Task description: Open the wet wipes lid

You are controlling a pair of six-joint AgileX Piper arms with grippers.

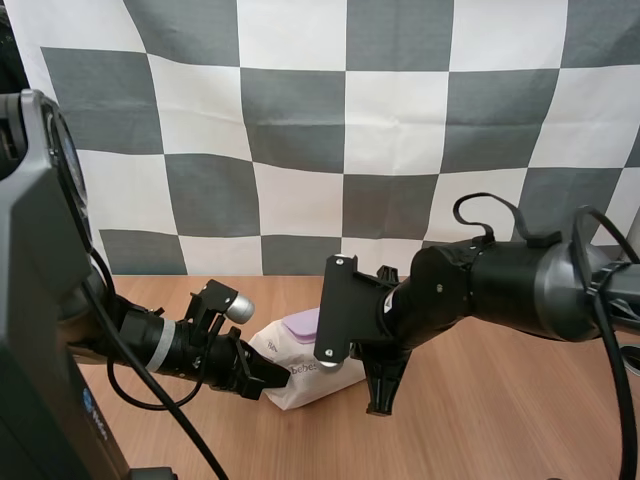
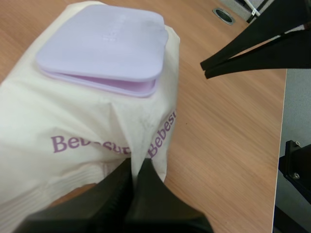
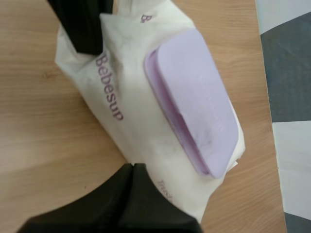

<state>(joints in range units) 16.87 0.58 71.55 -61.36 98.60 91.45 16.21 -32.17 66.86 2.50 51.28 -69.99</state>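
Wet wipes pack, end pinched by left tool; right tool pressed together beside it.

You have the pack of wet wipes lying on the table, between your two grippers. Its lid sits on top, toward the end away from your left gripper. That gripper is at the pack's left end — tips pinching a fold of the wrapper. Your right gripper stands just beside the pack's right side — fingers together, pointing down at the table.
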